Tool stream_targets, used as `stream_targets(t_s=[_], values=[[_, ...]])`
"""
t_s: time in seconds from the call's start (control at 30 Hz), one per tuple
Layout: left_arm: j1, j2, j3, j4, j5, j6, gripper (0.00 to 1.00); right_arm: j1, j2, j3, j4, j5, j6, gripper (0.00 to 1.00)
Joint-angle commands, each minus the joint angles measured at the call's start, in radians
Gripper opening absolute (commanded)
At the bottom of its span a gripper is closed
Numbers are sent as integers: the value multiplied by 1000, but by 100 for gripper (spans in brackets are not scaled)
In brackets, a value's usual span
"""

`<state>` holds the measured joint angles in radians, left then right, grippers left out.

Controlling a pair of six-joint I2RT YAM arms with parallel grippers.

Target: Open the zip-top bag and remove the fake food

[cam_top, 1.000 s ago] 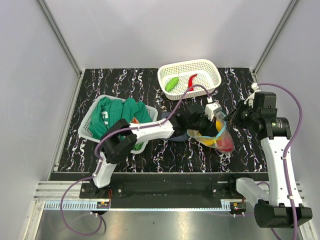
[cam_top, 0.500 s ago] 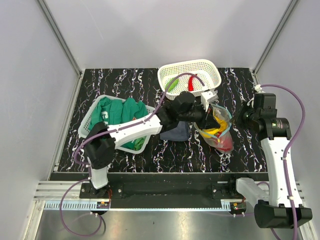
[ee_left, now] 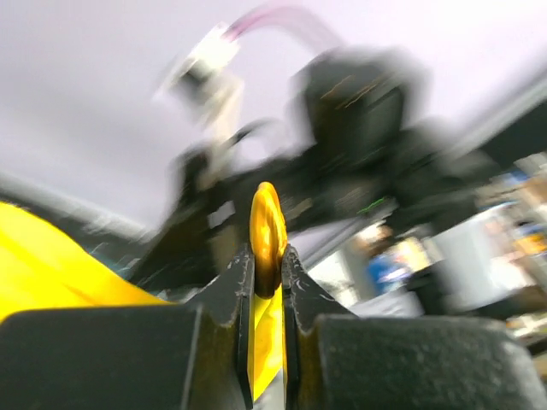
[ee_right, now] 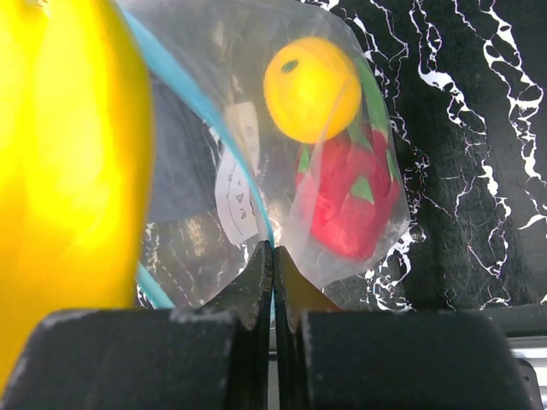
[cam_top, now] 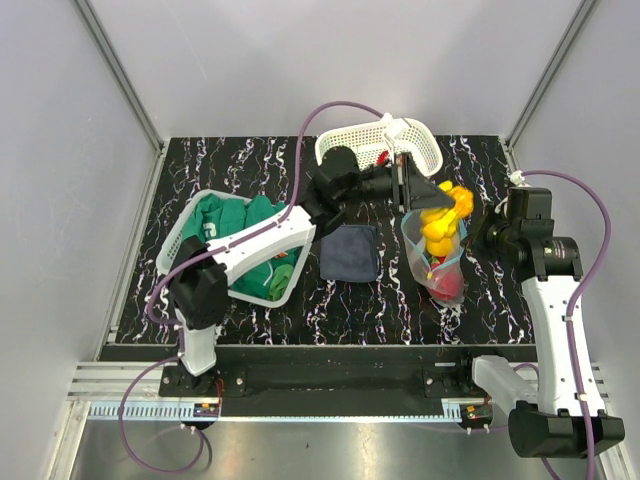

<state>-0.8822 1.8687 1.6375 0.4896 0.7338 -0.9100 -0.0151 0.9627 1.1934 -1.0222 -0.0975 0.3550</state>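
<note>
1. Plastic, clear and crinkly, makes the zip-top bag (cam_top: pixel 432 262). It is on the black table (cam_top: pixel 250 160) with white streaks, to the right of the dark cloth (cam_top: pixel 350 252). A teal zip strip (ee_right: pixel 209 115) runs along its mouth.
2. The left gripper (cam_top: pixel 415 192) is clamped on a shiny yellow banana (cam_top: pixel 442 214), just above the bag's mouth.
3. The right gripper (cam_top: pixel 472 238) is pinched tight on the bag's edge.
4. The right wrist view shows what is in the bag: a round yellow piece (ee_right: pixel 312 90) and a bumpy red-pink fruit (ee_right: pixel 350 201).
5. The left wrist view is blurry, but it shows the fingers (ee_left: pixel 235 290) squeezing the banana from up close.
</note>
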Motion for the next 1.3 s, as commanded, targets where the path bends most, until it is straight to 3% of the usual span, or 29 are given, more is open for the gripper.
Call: stream_targets(t_s=[0.0, 0.03, 0.13, 0.2, 0.3, 0.33, 0.5, 0.67, 0.8, 0.93, 1.13, 1.17, 1.2, 1.27], values=[[37, 55, 116, 452, 68, -504, 0, 0, 14, 9, 13, 4, -13, 0], [46, 69, 134, 518, 69, -646, 0, 0, 14, 9, 17, 4, -11, 0], [78, 118, 188, 694, 58, -820, 0, 0, 21, 8, 27, 4, -8, 0], [109, 127, 208, 683, 65, -813, 0, -2, 25, 6, 30, -4, -7, 0], [169, 119, 206, 556, 65, -692, 0, 0, 24, 9, 28, -22, -2, 0], [183, 121, 215, 506, 65, -590, 0, 0, 21, 12, 30, -25, -1, 0], [272, 176, 288, 128, 1, -256, 0, 0, 7, 20, 24, -30, -4, 0], [347, 349, 494, -104, -104, -80, 0, 0, 1, 21, 19, -44, 5, 0], [379, 478, 538, -92, -220, 28, 0, -2, -2, 21, 22, -48, 7, 0], [388, 578, 706, -301, -364, 273, 0, 0, -2, 14, 24, -50, -4, 0], [402, 656, 751, -301, -421, 296, 0, -2, -13, -20, 37, -59, -1, 0], [402, 662, 749, -304, -431, 299, 4, -2, -12, -23, 39, -61, 1, 0], [402, 662, 745, -312, -439, 299, 22, 0, -9, -25, 43, -67, 2, 0], [405, 656, 728, -324, -436, 303, 39, -2, -2, -20, 45, -77, 7, 0]])
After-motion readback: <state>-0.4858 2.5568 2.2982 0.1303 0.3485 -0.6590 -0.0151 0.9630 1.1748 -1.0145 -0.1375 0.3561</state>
